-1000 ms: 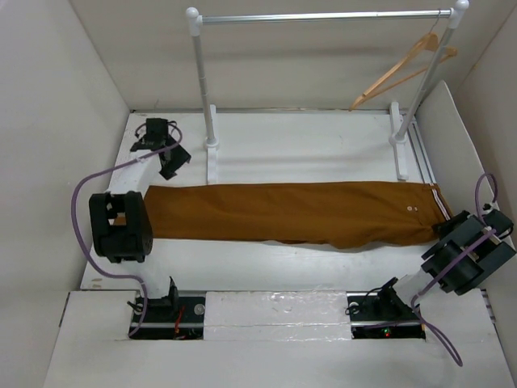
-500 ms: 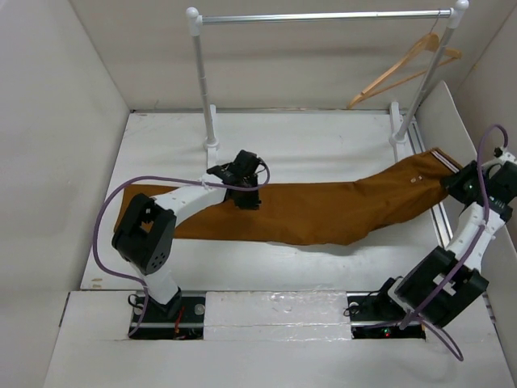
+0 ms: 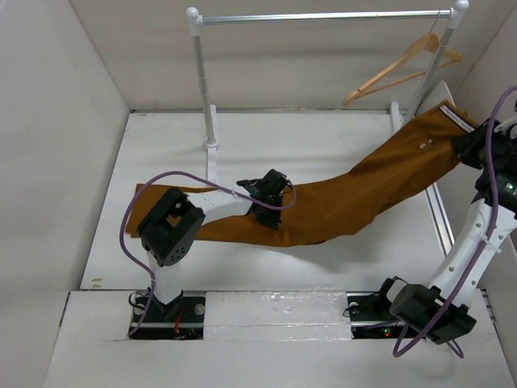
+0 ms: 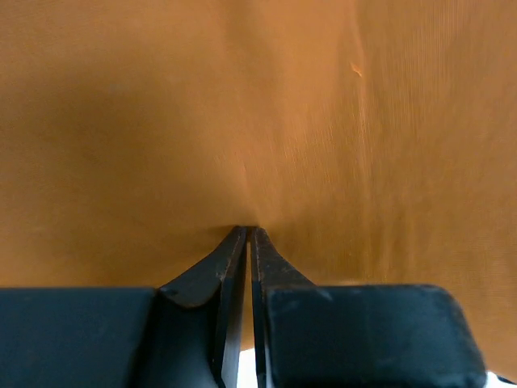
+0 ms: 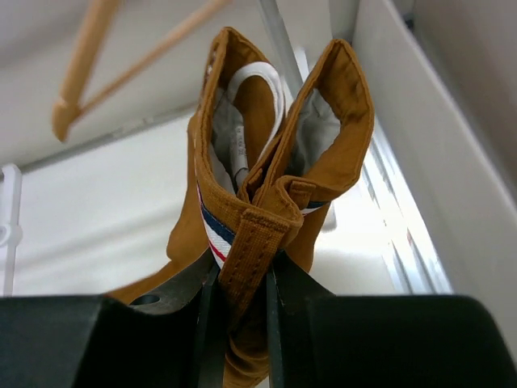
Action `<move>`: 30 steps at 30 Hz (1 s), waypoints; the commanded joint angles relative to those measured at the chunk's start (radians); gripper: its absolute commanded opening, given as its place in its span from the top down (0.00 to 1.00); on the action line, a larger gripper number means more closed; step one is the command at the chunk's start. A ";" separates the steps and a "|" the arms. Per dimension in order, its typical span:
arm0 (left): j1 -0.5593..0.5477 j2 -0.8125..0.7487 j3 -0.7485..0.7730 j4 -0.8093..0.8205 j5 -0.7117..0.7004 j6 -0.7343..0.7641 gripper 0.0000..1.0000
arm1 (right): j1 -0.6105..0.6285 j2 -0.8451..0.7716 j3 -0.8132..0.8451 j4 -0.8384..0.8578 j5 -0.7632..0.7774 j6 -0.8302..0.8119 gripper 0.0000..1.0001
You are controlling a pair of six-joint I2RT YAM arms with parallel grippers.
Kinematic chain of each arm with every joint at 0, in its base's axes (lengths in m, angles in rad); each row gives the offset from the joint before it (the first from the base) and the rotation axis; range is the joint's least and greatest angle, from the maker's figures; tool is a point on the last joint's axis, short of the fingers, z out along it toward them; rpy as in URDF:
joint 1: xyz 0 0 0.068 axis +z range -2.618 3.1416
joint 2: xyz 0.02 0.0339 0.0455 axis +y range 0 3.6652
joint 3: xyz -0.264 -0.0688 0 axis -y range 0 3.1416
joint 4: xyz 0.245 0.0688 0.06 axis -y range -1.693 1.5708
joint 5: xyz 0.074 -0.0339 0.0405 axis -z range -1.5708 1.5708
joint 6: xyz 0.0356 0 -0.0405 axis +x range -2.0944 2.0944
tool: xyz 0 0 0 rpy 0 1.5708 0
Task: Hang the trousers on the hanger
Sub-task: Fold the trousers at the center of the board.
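The rust-brown trousers (image 3: 355, 198) stretch from the table's left up to the far right, where the waist end hangs in the air. My right gripper (image 3: 470, 145) is shut on the waistband, which shows its striped trim and a belt loop (image 5: 246, 242) between the jaws (image 5: 241, 273). My left gripper (image 3: 266, 213) rests on the middle of the legs. Its jaws (image 4: 247, 230) are shut, pinching a small pucker of cloth (image 4: 283, 105). The light wooden hanger (image 3: 400, 69) hangs from the rail just up and left of the raised waist, and its arm end (image 5: 85, 56) shows in the right wrist view.
A silver rail (image 3: 323, 16) on white posts (image 3: 202, 81) spans the back of the table. A metal track (image 3: 436, 214) and a slanted white panel run along the right side. White walls close in the left, back and right.
My left arm swung from the leg ends to the middle of the legs and closed on the cloth. My right arm lifted the waist end up and back toward the hanger.
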 commanded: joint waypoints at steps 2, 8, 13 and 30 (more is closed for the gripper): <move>-0.075 0.058 0.105 0.040 0.034 0.004 0.97 | 0.001 -0.010 0.213 0.103 -0.028 0.033 1.00; -0.169 0.185 0.333 -0.014 0.029 0.012 0.98 | 0.041 0.019 0.377 0.129 -0.094 0.071 1.00; -0.157 0.192 0.413 -0.037 0.050 -0.057 0.98 | 0.195 0.022 0.422 0.120 -0.094 0.040 1.00; 0.495 -0.606 -0.026 -0.044 -0.015 -0.097 0.97 | 1.189 0.189 0.367 0.042 0.569 -0.164 1.00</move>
